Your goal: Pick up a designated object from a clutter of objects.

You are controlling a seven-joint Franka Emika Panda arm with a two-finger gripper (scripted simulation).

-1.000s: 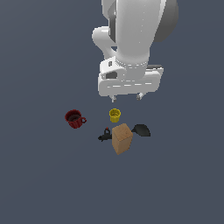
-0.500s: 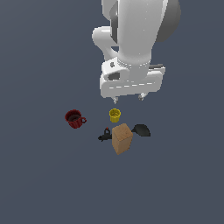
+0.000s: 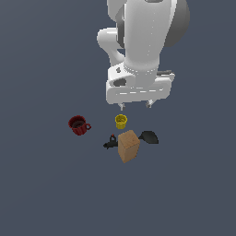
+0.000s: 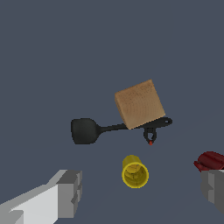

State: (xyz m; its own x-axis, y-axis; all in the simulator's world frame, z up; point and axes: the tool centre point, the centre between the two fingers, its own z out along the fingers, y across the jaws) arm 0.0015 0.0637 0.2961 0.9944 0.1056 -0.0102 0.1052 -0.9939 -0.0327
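Observation:
The black spatula (image 4: 85,131) lies flat on the floor. Its broad head (image 3: 149,137) pokes out past the tan wooden block (image 3: 128,145), and its slim handle runs beside the block (image 4: 139,104). A small black clamp (image 4: 150,136) lies by the handle's end (image 3: 110,142). The yellow cup (image 3: 121,121) and red mug (image 3: 79,125) stand nearby. My gripper (image 3: 134,106) hangs well above the cup, open, holding nothing. In the wrist view the grey fingers (image 4: 70,190) of the gripper (image 4: 141,194) frame the cup (image 4: 135,172), and the mug (image 4: 211,160) sits at the edge.
All the items rest in one small cluster on a plain dark grey floor (image 3: 50,184). The arm's white body (image 3: 143,41) fills the upper middle of the exterior view.

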